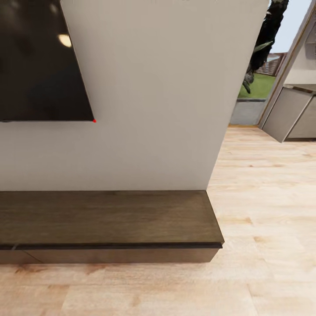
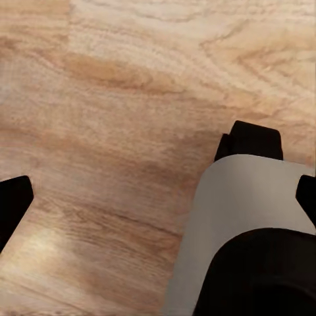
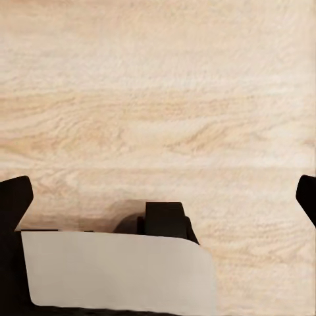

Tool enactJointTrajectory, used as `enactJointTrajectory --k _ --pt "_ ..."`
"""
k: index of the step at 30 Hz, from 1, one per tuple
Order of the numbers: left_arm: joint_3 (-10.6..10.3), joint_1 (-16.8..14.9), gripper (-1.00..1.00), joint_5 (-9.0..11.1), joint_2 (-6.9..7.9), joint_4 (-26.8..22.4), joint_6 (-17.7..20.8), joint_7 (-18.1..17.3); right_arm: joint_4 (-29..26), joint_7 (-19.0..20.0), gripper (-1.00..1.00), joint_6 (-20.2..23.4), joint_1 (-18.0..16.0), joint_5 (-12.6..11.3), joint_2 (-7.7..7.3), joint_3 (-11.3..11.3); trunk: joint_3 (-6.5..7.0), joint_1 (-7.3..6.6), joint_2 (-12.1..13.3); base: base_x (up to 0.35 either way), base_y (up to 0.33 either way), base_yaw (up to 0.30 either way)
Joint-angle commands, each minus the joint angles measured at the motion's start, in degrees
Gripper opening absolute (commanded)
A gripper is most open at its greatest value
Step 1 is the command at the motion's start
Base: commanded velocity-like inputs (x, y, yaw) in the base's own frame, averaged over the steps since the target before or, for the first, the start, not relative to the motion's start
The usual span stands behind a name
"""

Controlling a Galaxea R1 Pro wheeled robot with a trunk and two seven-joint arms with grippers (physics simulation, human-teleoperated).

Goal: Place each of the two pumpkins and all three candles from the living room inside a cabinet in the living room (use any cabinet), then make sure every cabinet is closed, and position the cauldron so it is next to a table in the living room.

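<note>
Both grippers point straight down at the wood floor (image 2: 118, 99), left gripper (image 2: 158, 197) and right gripper (image 3: 161, 197) with fingers spread wide, empty. The cabinet (image 1: 105, 217), drawers closed, lies at 12 o'clock under the wall-mounted screen (image 1: 39, 61).

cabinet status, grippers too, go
Left gripper and right gripper both open, empty, over bare wood floor. Cabinet dead ahead below the TV, front looks shut. Nothing in the way.

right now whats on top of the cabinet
Nothing rests on the cabinet top that shows here. Its left part runs out of view, and the closed drawer fronts hide what is inside.
</note>
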Motion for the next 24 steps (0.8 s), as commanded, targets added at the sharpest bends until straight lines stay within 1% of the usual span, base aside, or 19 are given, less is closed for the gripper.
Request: enactJointTrajectory --k 1,4,11,14,17,24 --pt "0.0 0.6 1.0 0.0 0.12 0.0 0.0 0.0 0.0 0.0 1.0 0.0 0.4 0.0 -0.07 0.0 0.1 0.0 0.0 0.0 0.0 0.0" --pt "0.0 1.6 1.0 0.0 0.49 -0.1 -0.1 -0.1 0.0 0.0 1.0 0.0 1.6 0.0 -0.18 0.0 0.37 0.0 0.0 0.0 0.0 0.0" --pt "-0.1 1.8 1.0 -0.1 0.62 -0.2 -0.2 -0.2 0.1 0.0 1.0 0.0 4.0 0.0 -0.31 0.0 1.01 0.0 0.0 0.0 0.0 0.0" --pt "-0.1 1.8 1.0 -0.1 0.61 -0.2 -0.3 -0.2 0.0 0.0 1.0 0.0 5.8 -0.1 -0.27 0.0 1.23 0.0 0.0 0.0 0.0 0.0" --pt "-0.1 1.8 1.0 -0.1 0.61 -0.2 -0.3 -0.2 -0.3 0.0 1.0 0.0 6.4 -0.3 -0.39 0.0 1.29 0.0 0.0 0.0 0.0 0.0" --pt "-0.1 1.8 1.0 -0.1 0.61 -0.2 -0.3 -0.2 -0.5 0.0 1.0 0.0 6.5 -0.2 -0.37 0.0 1.3 0.0 0.0 0.0 0.0 0.0"
